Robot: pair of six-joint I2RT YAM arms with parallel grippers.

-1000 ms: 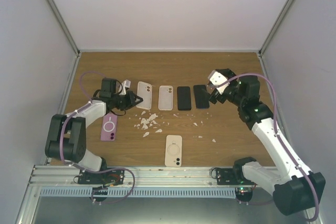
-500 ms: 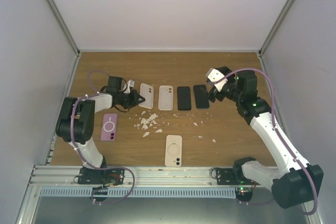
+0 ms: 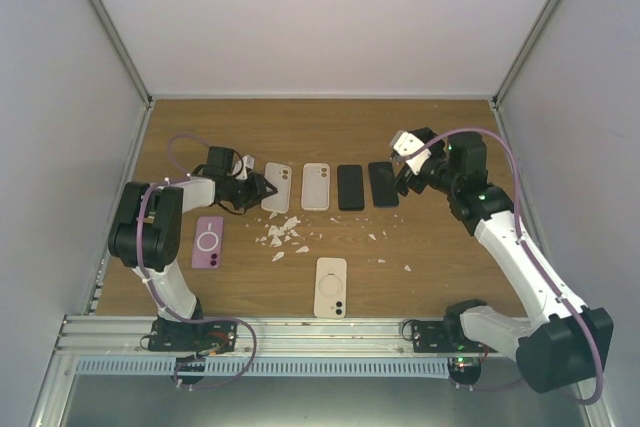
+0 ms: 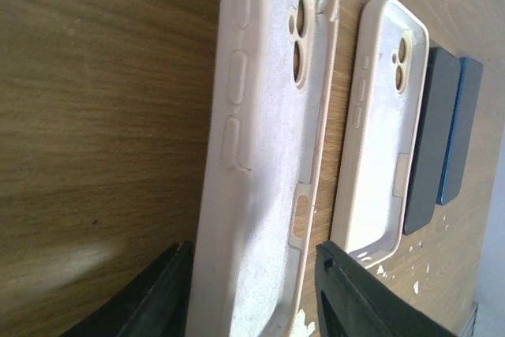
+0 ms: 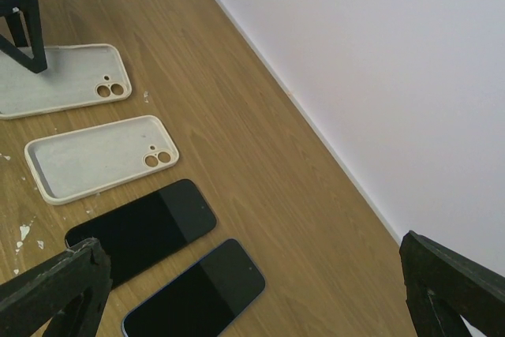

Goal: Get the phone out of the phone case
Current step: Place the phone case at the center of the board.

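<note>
Straddles an empty case (image 4: pixel 268 140) with left gripper (image 4: pixel 254 258) parted; right gripper (image 3: pixel 403 169) wide open, empty. Purple phone (image 3: pixel 208 242) nearward of left gripper, lengthwise near-far.

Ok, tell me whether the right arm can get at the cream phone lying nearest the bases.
Probably yes: the cream phone lies alone on bare wood with nothing over it, and the right gripper is open and empty.

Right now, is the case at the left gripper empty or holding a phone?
Empty: the case shows bare lining and open camera holes.
</note>
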